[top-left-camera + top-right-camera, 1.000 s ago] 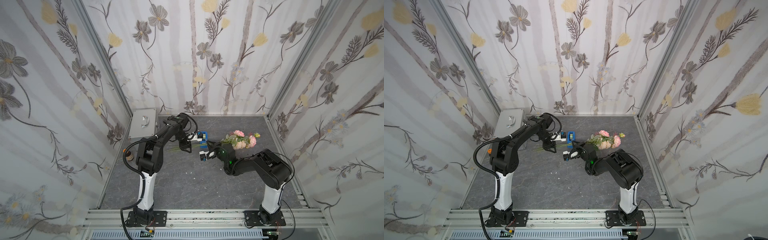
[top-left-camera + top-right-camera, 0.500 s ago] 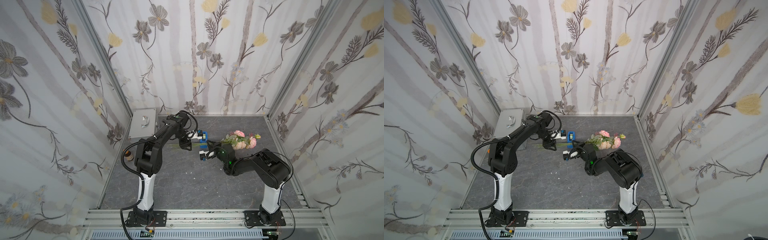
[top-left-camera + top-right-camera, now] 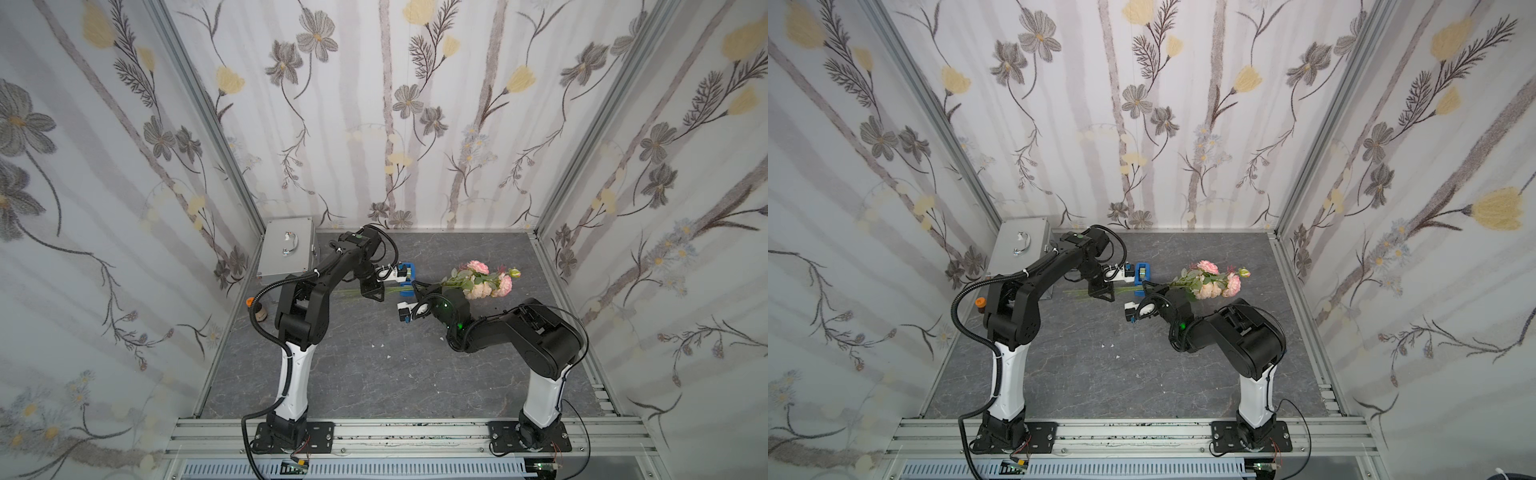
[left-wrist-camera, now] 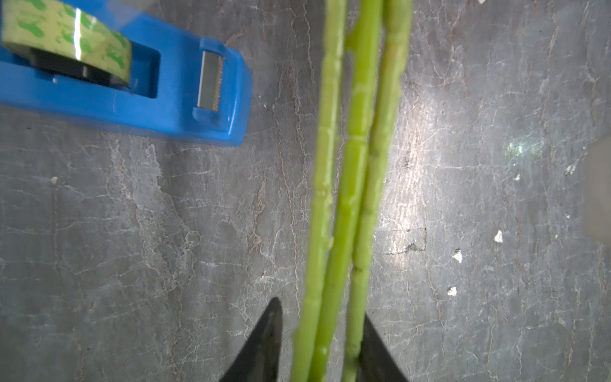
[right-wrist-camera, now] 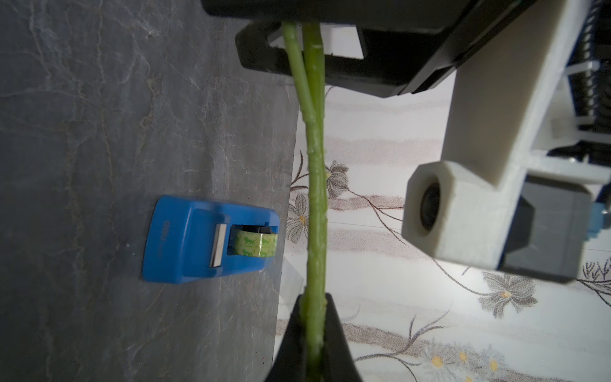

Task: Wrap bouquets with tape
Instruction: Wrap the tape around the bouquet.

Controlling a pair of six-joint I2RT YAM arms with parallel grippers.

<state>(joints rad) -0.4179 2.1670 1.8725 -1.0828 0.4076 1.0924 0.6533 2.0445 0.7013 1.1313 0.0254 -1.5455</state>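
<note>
Bouquet (image 3: pixel 485 283): one bunch of pink-and-cream roses with a bud and green leaves, in both top views (image 3: pixel 1213 283). It lies across the middle of the table (image 3: pixel 374 374) at the far side, with the blooms towards the right-hand wall.
Stems (image 4: pixel 347 198): thin and green, running side by side from the right tool to the left tool. Their cut ends stick out past the left tool.
Right tool (image 5: pixel 315 330): pressed together on the stems just below the leaves (no gap shows at either finger). The blooms lie beyond it, behind its wrist, in a top view (image 3: pixel 415 286).
Left tool (image 4: pixel 319 344): one finger on each side of the stems, further along from the blooms (image 3: pixel 1100 291). One finger touches the stems and the other sits just beside them. Whether it is truly clamped cannot be told.
Dispenser (image 3: pixel 409 272): small, blue plastic, standing on the table between the two tools on the far-wall side of the stems (image 3: pixel 1144 272). Its cutter end points at the stems. The left wrist view (image 4: pixel 165 99) shows a strip of bare table between them.
Tape (image 4: pixel 66 36): greenish-yellow roll with a dark core, seated in the dispenser (image 5: pixel 254 244). Neither tool touches it.
Case (image 3: pixel 289 249): silver metal with a handle, in the far left corner.
Bottle (image 3: pixel 257 309): small, brown, orange cap, at the left edge of the table.
</note>
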